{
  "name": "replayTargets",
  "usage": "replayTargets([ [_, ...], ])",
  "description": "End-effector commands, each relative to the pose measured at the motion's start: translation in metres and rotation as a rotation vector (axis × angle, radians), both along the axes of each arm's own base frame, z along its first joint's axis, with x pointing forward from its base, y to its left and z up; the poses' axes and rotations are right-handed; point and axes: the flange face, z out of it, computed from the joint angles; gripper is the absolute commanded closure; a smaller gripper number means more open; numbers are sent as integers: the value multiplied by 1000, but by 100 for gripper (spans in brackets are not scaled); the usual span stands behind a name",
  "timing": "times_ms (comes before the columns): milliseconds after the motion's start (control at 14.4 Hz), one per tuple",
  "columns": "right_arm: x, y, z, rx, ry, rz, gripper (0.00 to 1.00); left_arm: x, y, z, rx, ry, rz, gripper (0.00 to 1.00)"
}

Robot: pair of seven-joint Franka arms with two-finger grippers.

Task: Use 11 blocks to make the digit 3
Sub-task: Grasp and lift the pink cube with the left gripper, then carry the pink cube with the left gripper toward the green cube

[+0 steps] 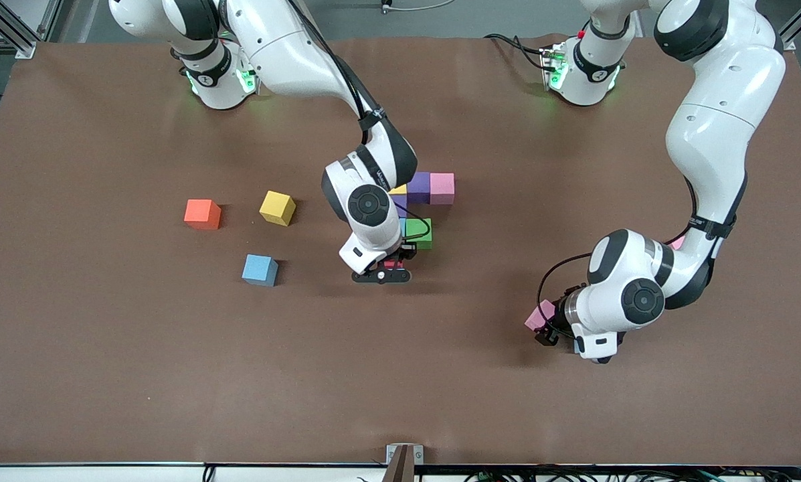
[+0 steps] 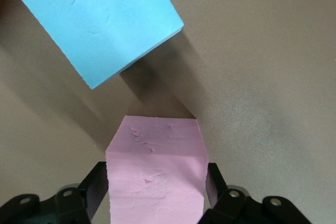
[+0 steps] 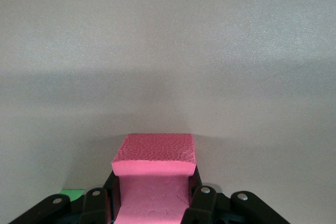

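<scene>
progress: digit 3 [image 1: 421, 204] only partly built near table [image 1: 106, 368] centre | right gripper [image 1: 381, 275] clamping pink foam cube [image 3: 155, 156] beside it | left gripper [image 1: 549, 329] closing around pink foam cube [image 2: 156, 169] | loose cubes remaining

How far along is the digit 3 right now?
Partly built. Done: a purple foam cube, a pink foam cube and a green foam cube sit joined in a cluster mid-table. In hand: the right gripper is shut on a pink foam cube beside the green foam cube; the left gripper straddles another pink cube. Left: the loose yellow cube and light blue cube, among others.
</scene>
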Motion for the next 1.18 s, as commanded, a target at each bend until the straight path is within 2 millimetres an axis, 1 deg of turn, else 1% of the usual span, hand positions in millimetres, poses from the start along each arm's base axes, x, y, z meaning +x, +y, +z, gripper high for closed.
replayTargets([
  [0, -6, -1, -7, -30, 10, -16, 99, 7, 1, 7, -12, -17, 1, 67],
  [69, -7, 0, -6, -30, 8, -16, 99, 7, 0, 11, -15, -16, 14, 74],
  [139, -7, 0, -6, -30, 8, -16, 99, 7, 1, 15, -31, -5, 48, 77],
  [208, -7, 0, -7, -29, 10, -19, 99, 5, 0, 22, -43, 9, 88, 78],
  [277, -8, 1, -7, -28, 11, -21, 99, 1, -6, 28, -42, 20, 126, 76],
  [347, -8, 1, -6, -27, 9, -34, 99, -5, -17, 39, -42, 31, 177, 76],
  [416, -8, 2, -6, -27, 10, -37, 98, -14, -32, 46, -41, 54, 223, 76],
  [554, -9, 3, -4, -25, 9, -35, 98, -28, -53, 58, -31, 78, 330, 76],
  [762, -9, 4, -5, -21, 11, -41, 98, -54, -78, 60, -3, 120, 441, 76],
  [901, -10, 5, -5, -20, 11, -52, 98, -75, -96, 61, 22, 140, 514, 76],
  [1040, -10, 5, -4, -22, 10, -54, 98, -97, -113, 63, 21, 128, 576, 77],
  [1109, -10, 5, -4, -23, 9, -53, 98, -107, -118, 63, 11, 110, 606, 77],
])
